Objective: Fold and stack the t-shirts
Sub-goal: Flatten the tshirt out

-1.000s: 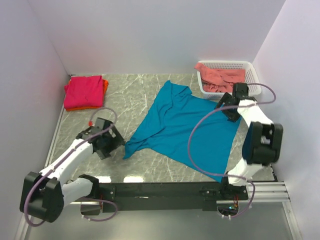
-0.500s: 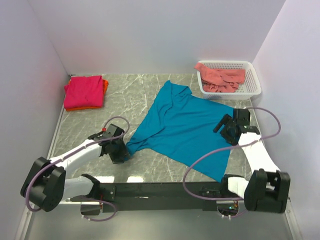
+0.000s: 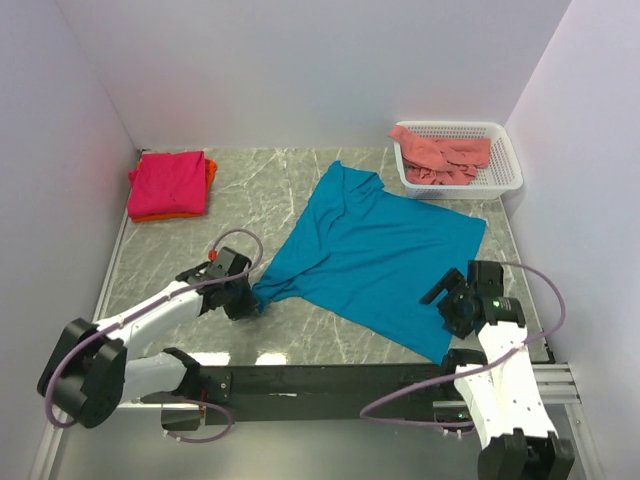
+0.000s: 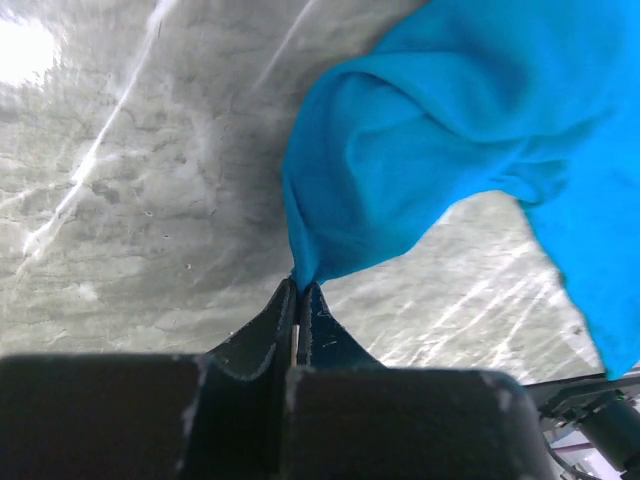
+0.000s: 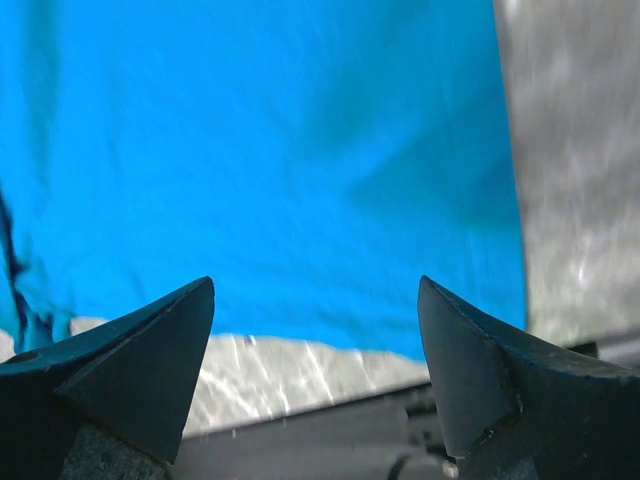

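The teal-blue t-shirt (image 3: 370,250) lies spread across the middle of the marble table. My left gripper (image 3: 250,305) is shut on its near-left corner; in the left wrist view the cloth (image 4: 450,130) bunches up from between the closed jaws of that gripper (image 4: 300,287). My right gripper (image 3: 450,300) is open above the shirt's near-right hem. In the right wrist view, teal cloth (image 5: 270,150) fills the space beyond that gripper (image 5: 315,285), which holds nothing. A folded magenta-pink shirt (image 3: 168,182) rests on an orange one (image 3: 209,168) at the far left. A salmon-pink shirt (image 3: 440,155) lies crumpled in the basket.
The white mesh basket (image 3: 508,150) stands in the far right corner. White walls close in the table on the left, back and right. The black rail (image 3: 330,380) carrying both arm bases runs along the near edge.
The left gripper moved right to the shirt's near-left corner and closed on it. The right arm swung from beside the basket down to the shirt's near-right hem, staying open.
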Controlling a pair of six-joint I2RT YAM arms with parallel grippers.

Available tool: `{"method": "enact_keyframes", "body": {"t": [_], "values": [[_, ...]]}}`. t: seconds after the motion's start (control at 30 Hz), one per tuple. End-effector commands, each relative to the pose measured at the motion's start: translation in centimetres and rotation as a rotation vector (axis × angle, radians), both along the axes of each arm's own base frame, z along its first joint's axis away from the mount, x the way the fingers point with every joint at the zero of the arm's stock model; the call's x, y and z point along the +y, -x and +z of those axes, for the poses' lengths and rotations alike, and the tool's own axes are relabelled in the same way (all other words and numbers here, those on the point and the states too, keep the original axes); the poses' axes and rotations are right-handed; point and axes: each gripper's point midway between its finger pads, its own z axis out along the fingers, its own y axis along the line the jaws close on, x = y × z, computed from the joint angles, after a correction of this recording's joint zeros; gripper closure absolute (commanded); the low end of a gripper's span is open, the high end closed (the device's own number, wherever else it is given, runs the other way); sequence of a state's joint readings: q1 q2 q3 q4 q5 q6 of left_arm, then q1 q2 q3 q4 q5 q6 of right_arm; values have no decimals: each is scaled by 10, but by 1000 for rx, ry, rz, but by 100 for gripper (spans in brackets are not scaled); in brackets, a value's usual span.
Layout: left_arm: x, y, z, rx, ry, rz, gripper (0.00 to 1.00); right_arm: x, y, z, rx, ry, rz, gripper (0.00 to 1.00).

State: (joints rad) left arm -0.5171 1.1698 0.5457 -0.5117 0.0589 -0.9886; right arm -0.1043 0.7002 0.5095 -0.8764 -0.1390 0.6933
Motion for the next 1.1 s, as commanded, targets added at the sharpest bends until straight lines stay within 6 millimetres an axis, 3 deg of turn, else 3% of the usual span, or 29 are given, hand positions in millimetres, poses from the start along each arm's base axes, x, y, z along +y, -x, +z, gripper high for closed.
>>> {"method": "enact_keyframes", "body": {"t": [0.0, 0.07, 0.13, 0.27, 0.33, 0.43, 0.5, 0.63, 0.7, 0.73, 0.8, 0.93, 1.07], "values": [[0, -15, 17, -96, 3, 9, 99, 15, 37, -11, 133, -79, -13, 11], [1, -16, 19, -101, -2, 18, 99, 20, 46, -22, 185, -98, 3, 11], [8, -17, 17, -103, -31, 55, 99, 17, 43, -30, 194, -77, 14, 11], [25, -18, 11, -86, -97, 153, 99, 8, 5, -31, 134, -19, 24, 11], [43, -14, 5, -42, -160, 235, 99, 8, -4, -31, 133, 0, 41, 12], [74, -21, 0, -9, -216, 363, 99, 26, -24, -32, 147, 46, 131, 12], [85, -27, -2, 8, -190, 417, 99, 49, -40, -30, 119, 62, 215, 12], [125, -43, -1, 0, -165, 598, 100, 90, -91, -30, 90, 66, 313, 12], [154, -44, 4, 1, -221, 713, 99, 106, -112, -27, 65, 89, 355, 12], [165, -43, 6, 4, -237, 747, 99, 115, -132, -25, 54, 97, 366, 12], [181, -41, 14, -3, -267, 812, 99, 127, -151, -22, 42, 112, 407, 12], [190, -34, 20, -14, -285, 887, 100, 156, -210, -20, -19, 126, 459, 12], [190, -34, 29, -53, -268, 889, 99, 178, -250, -30, 8, 132, 512, 11]]}}
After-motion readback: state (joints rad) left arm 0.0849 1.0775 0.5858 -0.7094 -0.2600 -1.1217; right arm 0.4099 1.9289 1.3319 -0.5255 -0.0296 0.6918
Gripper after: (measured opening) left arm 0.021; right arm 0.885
